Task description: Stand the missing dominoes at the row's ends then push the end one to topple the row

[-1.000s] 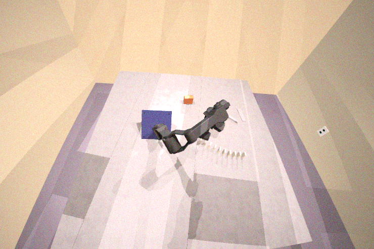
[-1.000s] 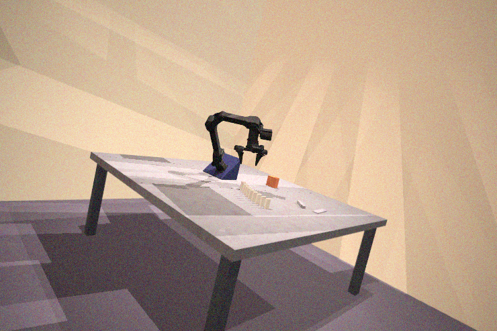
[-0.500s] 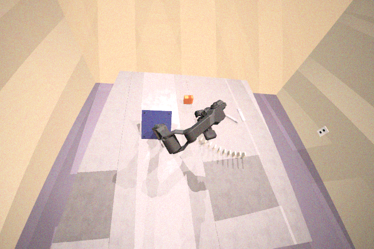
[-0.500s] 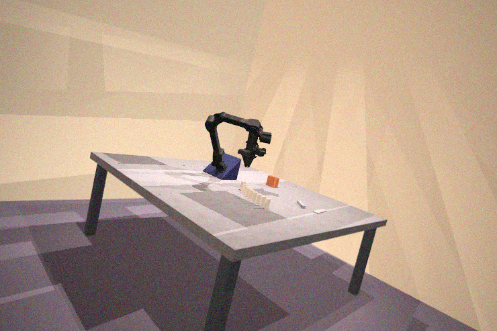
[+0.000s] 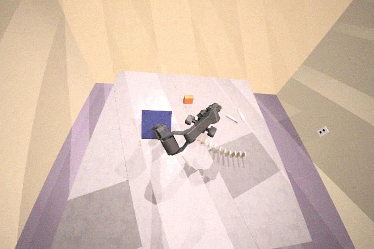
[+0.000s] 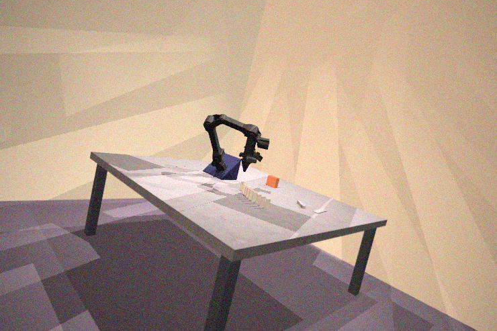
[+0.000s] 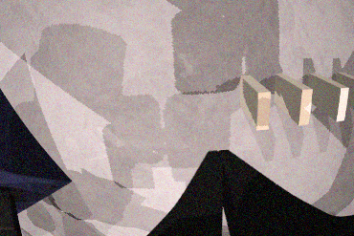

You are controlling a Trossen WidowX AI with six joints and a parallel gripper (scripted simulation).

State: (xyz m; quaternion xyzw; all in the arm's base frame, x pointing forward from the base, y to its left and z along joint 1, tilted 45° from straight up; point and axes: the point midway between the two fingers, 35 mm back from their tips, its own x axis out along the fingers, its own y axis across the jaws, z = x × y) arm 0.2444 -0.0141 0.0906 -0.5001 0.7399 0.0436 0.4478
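A curved row of several cream dominoes [image 5: 244,154] [image 6: 262,201] stands upright on the table. In the wrist view the end domino [image 7: 263,109] nearest the arm's base stands upright, with a gap to its neighbour [image 7: 306,106]. My gripper [image 6: 244,170] [image 7: 217,160] is shut with its fingertips together and nothing between them. It points down above the table, on the base side of that end and apart from the row. In the top view the arm hides the fingertips.
A blue block [image 5: 151,121] [image 6: 231,174] [image 7: 29,161] sits by the arm's base. An orange block [image 5: 188,99] [image 6: 273,181] stands farther along. A thin pale bar [image 5: 231,118] [image 6: 301,204] and a flat white piece [image 5: 241,114] [image 6: 320,211] lie beyond the row.
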